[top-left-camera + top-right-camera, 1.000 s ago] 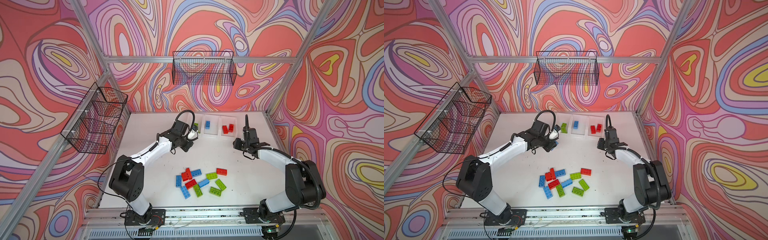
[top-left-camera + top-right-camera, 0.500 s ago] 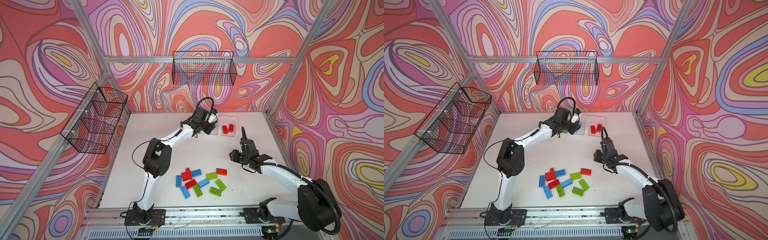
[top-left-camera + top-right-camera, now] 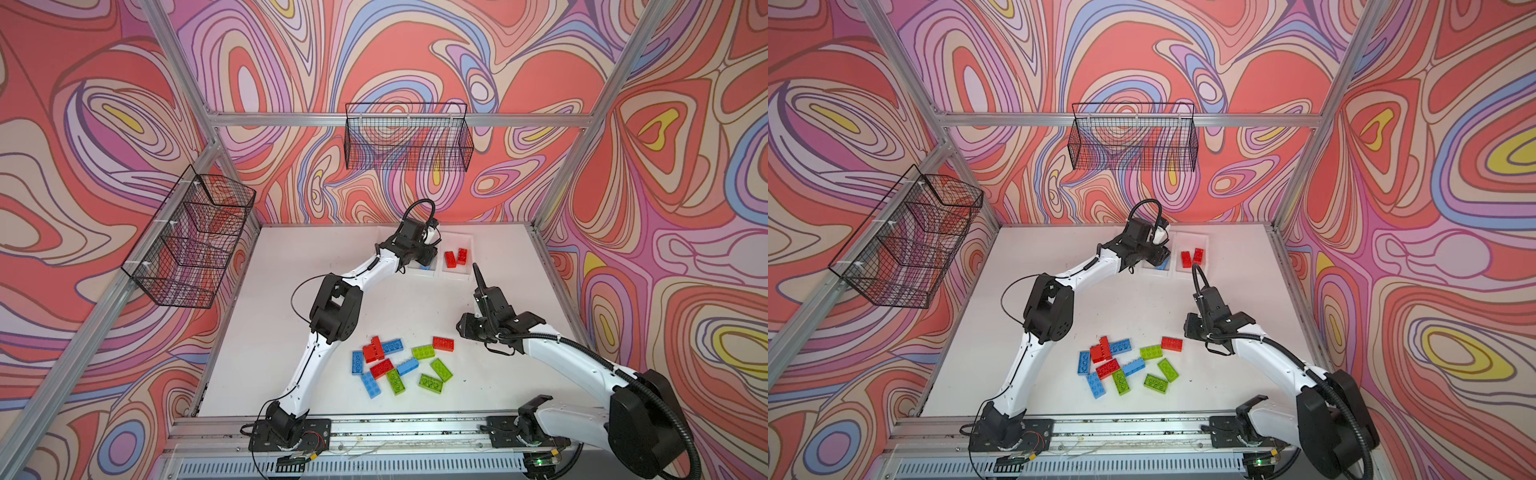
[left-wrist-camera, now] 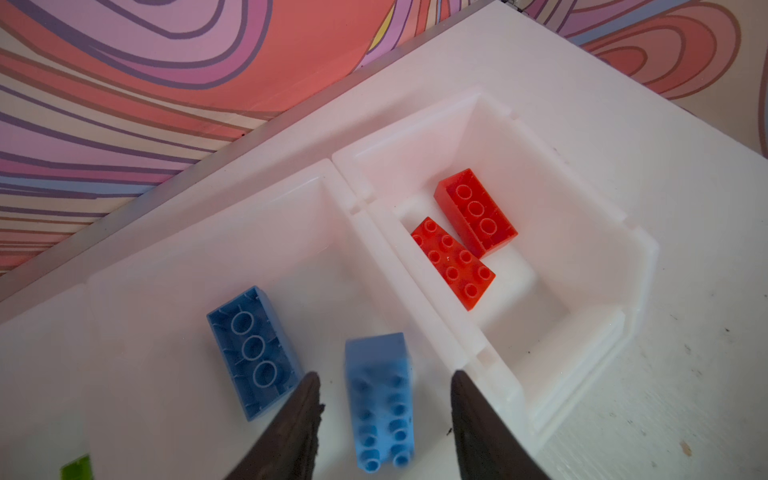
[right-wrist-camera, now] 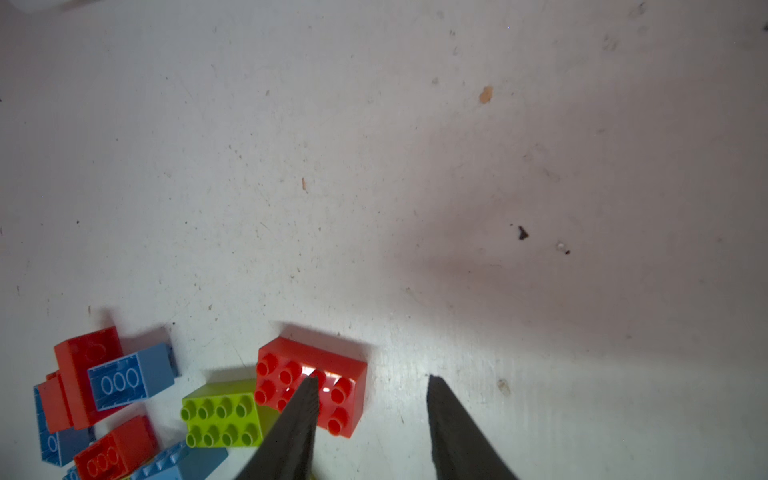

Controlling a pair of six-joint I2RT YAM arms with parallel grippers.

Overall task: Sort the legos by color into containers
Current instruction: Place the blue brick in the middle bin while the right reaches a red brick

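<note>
1. The left gripper hangs over the middle bin of the containers, at the upper centre of both top views. Its jaws stand apart with nothing clamped
2. Between its fingers, touching neither, a light blue brick shows studs up and blurred at the lower centre of the left wrist view (I cannot tell whether it rests on the bin floor)
3. A second blue brick lies hollow side up in the same bin, just left of the first in that frame
4. The neighbouring bin, right of centre in that frame, holds two red bricks touching each other
5. The right gripper is low over the table, jaws apart and gripping nothing. One finger overlaps a red brick at the lower centre of the right wrist view, and the other is over bare table
6. That red brick sits at the right edge of the loose pile of legos, at the lower centre of both top views. A lime green brick lies just beside it, to its left in the right wrist frame
</note>
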